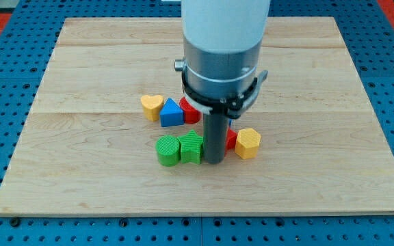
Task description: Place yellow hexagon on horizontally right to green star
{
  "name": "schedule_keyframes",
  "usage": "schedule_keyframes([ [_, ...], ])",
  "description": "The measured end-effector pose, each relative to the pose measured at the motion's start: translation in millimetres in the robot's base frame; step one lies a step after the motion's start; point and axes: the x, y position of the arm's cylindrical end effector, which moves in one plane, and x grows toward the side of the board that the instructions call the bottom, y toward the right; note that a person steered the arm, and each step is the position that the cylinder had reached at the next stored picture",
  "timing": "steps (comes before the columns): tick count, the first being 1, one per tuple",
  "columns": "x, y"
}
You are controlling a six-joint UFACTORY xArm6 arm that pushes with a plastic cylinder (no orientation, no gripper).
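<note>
The yellow hexagon lies on the wooden board, right of centre. My tip stands just left of it, between the hexagon and a green block. That green block touches a round green block on its left; the one beside my tip is the star. A red block shows partly behind the rod, against the hexagon's left side.
A yellow heart, a blue triangle and a red block sit in a row above the green blocks. The arm's white and grey body hides the board's top middle. Blue pegboard surrounds the board.
</note>
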Motion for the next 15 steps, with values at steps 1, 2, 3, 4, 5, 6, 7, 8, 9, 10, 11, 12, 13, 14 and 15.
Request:
schedule_keyframes([
  [1, -24.4, 7.3],
  [2, -56.0, 7.3],
  [3, -66.7, -15.6],
  [4, -43.5, -54.9],
  [5, -36.5, -38.9],
  [6, -34.2, -12.3],
  [7, -27.5, -14.5],
  [8, -18.7, -20.3],
  [9, -53.5, 0.9],
  [10, -48.8, 38.0],
  [11, -24.5, 38.0],
  [12, -12.5, 41.0],
  [13, -13.2, 43.9],
  [14, -12.6, 43.9],
  [15, -30.7, 59.9],
])
